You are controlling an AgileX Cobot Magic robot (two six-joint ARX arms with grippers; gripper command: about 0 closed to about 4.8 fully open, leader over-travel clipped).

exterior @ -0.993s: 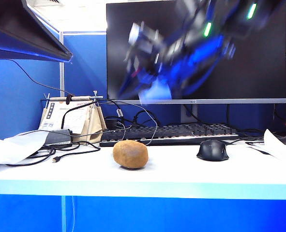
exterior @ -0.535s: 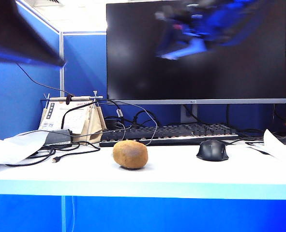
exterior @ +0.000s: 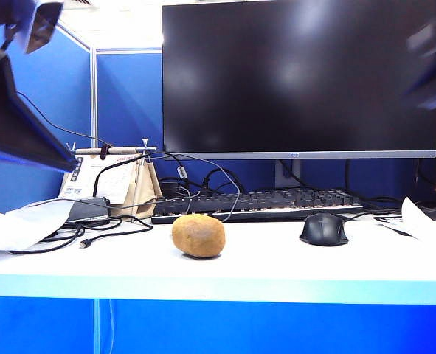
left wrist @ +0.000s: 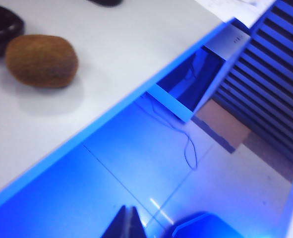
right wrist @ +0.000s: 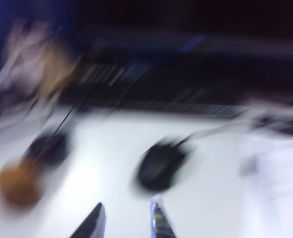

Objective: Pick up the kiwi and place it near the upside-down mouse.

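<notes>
Seeing the kiwi [exterior: 198,235] lying on its side on the white table [exterior: 277,265], near the front edge and in front of the keyboard [exterior: 258,204], with nothing gripping it. Seeing the black mouse [exterior: 324,229] sitting well apart from it, toward the right of the exterior view, under the dark monitor [exterior: 299,77]. Picking out the upside-down mouse [left wrist: 0,27] only from the wrist cameras, just beside the kiwi on its far side and perhaps touching it, though too little is showing to tell; hidden behind the fruit in the exterior view. Hanging high at the left of the exterior view, the left arm [exterior: 18,125], with the left gripper [left wrist: 128,225] hovering out past the table's front edge, over the blue floor, jaws pressed together into one dark point and pinching nothing. Sitting high at the right edge, smeared by motion, the right arm [exterior: 431,59]; the right gripper [right wrist: 127,223] pointing level above the table, near the black mouse, fingertips [right wrist: 94,225] standing apart with a plain gap and nothing between them. Lying at the far left of the table, loose papers [exterior: 26,225] and black cables [exterior: 92,234].
</notes>
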